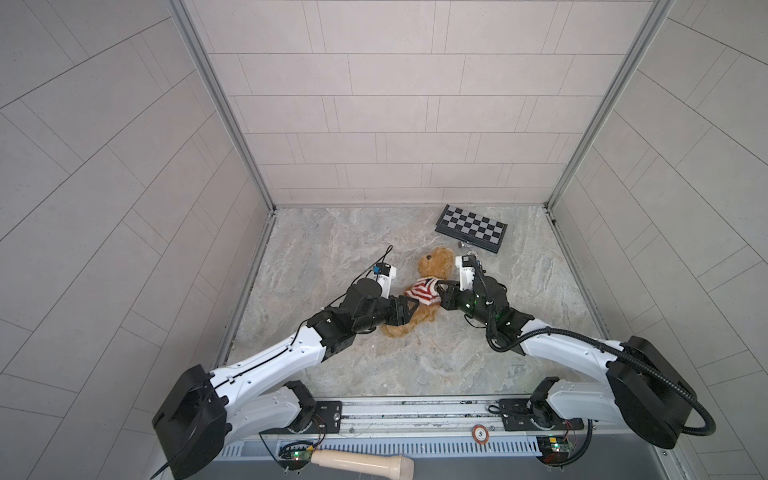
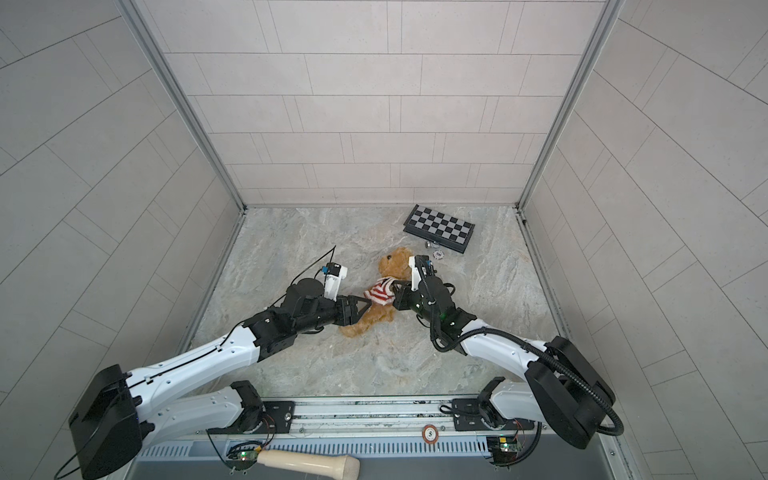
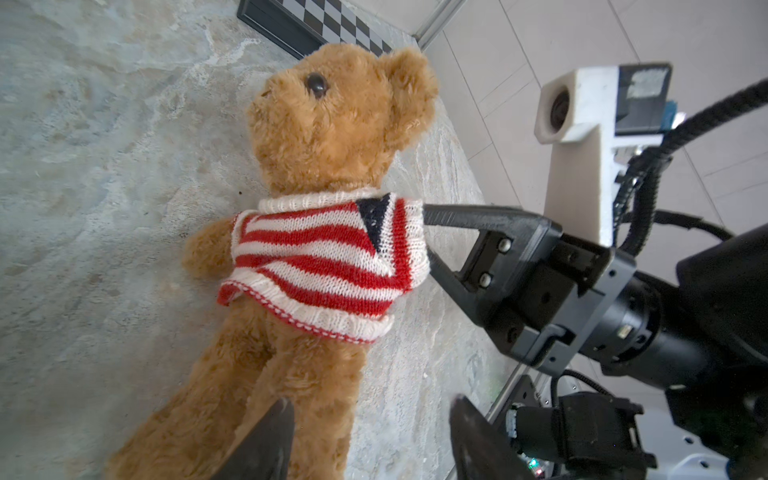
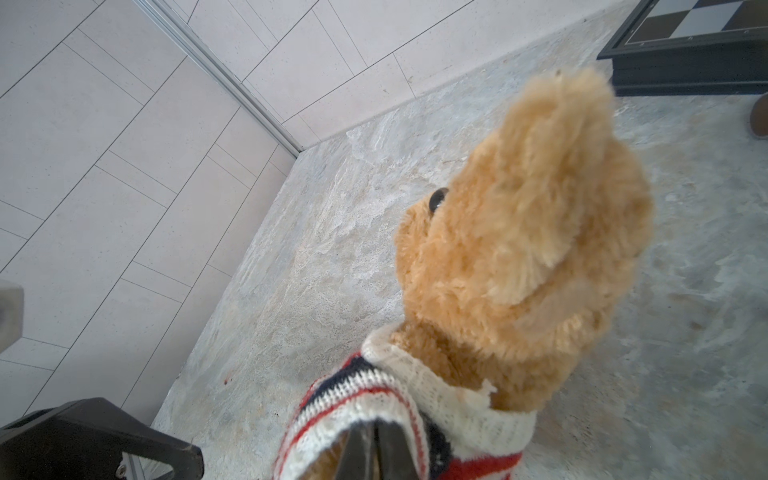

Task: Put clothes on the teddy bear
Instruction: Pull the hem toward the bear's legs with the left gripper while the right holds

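Bear (image 1: 432,266) lies mid-table (image 1: 374,361), sweater (image 1: 422,291) already over torso. Right gripper (image 4: 374,436): jaws closed, tips buried at the sleeve, probably working it over the arm. Left gripper (image 3: 370,419): jaws open over the legs, empty, probably ready to steady.

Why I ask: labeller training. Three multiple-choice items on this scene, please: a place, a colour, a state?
1. The chessboard lies A) back right on the table B) at its centre C) near left.
2. Stripes on the sweater: A) blue, yellow B) red, white C) green, black.
3. On the right gripper the fingers are A) spread wide B) shut on the sweater C) out of sight.
Key: A, by the back wall; B, clear in the left wrist view; B, they meet in the knit.
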`<state>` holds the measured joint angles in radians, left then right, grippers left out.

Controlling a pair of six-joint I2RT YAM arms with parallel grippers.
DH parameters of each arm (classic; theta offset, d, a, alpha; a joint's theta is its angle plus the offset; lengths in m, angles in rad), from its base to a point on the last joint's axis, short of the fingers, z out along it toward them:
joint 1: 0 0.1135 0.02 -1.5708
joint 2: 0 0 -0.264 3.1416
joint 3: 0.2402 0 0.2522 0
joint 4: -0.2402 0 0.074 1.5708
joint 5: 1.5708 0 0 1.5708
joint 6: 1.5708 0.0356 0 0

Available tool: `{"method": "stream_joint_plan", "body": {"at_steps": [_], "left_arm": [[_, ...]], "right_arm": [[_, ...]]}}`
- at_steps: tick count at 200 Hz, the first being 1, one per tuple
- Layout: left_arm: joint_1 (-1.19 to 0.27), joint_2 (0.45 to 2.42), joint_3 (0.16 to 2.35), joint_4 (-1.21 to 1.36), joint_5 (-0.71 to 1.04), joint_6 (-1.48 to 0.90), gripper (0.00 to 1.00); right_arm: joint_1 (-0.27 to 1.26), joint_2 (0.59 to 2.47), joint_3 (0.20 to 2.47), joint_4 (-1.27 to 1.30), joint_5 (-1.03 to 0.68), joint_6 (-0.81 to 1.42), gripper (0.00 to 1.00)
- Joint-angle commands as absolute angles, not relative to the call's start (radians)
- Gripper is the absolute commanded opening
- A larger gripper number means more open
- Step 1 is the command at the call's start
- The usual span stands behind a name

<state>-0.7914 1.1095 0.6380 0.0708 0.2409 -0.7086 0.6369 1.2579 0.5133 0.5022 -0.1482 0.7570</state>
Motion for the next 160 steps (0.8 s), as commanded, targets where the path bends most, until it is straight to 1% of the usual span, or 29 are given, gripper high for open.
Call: {"method": "stream_joint_plan", "body": {"at_steps": [1,18,55,66,77,97,118,141,160], "left_arm": [[-0.787,1.157,0.617,0.158,0.257,-0.752,0.57],[-0.787,1.204,0.603,0.2,0.256,-0.79,0.53],[-0.779,1.263,0.556,0.317,0.235,-0.871,0.52],[-0.774,1.281,0.546,0.355,0.238,-0.891,0.46],[-0.767,1.302,0.543,0.386,0.251,-0.907,0.43],[-0.766,1.332,0.546,0.413,0.262,-0.916,0.44],[-0.765,1.347,0.542,0.451,0.277,-0.93,0.48],[-0.762,1.338,0.523,0.523,0.28,-0.957,0.5],[-0.76,1.357,0.536,0.533,0.278,-0.963,0.5]], "right_arm": [[0.647,1.274,0.533,0.56,-0.137,0.781,0.0],[0.651,1.287,0.525,0.581,-0.138,0.793,0.0],[0.652,1.302,0.514,0.594,-0.139,0.798,0.0],[0.654,1.308,0.515,0.599,-0.144,0.806,0.0],[0.656,1.316,0.515,0.609,-0.15,0.813,0.0],[0.663,1.321,0.513,0.621,-0.15,0.822,0.0],[0.667,1.319,0.504,0.625,-0.141,0.828,0.0],[0.67,1.298,0.498,0.607,-0.135,0.828,0.0],[0.678,1.281,0.494,0.589,-0.129,0.83,0.0]]}}
